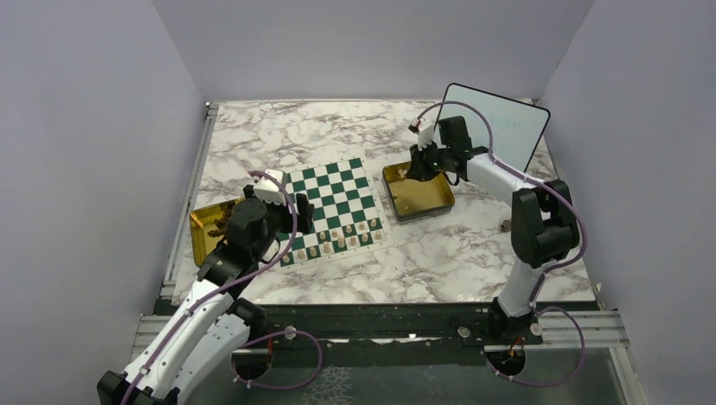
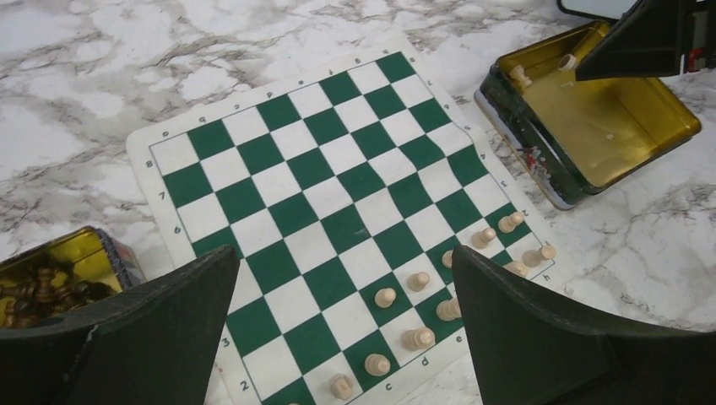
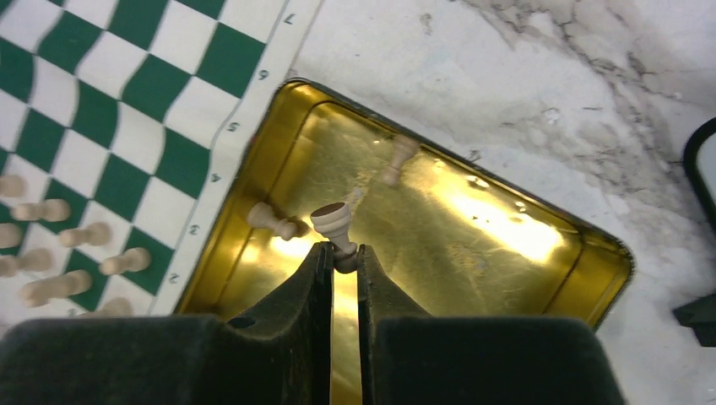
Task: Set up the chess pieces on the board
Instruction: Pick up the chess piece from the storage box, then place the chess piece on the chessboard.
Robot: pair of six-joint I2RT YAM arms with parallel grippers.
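Over the gold tin (image 3: 507, 245), the right claw (image 3: 342, 255) pinches a cream piece (image 3: 331, 221), seemingly a pawn, bound for the board (image 2: 321, 169); the left claw (image 2: 344, 257) hangs spread above it.

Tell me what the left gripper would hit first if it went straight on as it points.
Most likely the bare table top beyond the board: the open left gripper tilts down toward it. Depth is unclear.

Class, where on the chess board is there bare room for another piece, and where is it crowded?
Bare: far and middle rows of the board. Crowded: the two rows at its near edge, where cream pieces stand.
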